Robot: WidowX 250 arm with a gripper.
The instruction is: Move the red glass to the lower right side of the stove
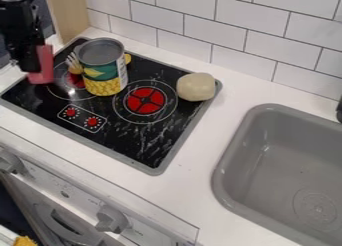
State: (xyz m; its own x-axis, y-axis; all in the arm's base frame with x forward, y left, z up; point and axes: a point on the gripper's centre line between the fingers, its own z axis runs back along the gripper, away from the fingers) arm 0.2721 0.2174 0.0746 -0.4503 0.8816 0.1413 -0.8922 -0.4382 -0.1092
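Note:
The black gripper hangs at the upper left, over the stove's left edge. Right against it is the red glass, partly covered by the gripper's dark body. The lower part of the glass shows beneath the gripper, over the left rim area of the black stove. Whether the glass is held or stands on the surface is unclear. The stove's lower right side lies diagonally across from the glass, towards the front corner.
An open metal can stands on the stove's back left part, with a small yellowish item beside it. A pale round object sits at the back right corner. The grey sink is farther right, and a tiled wall runs behind.

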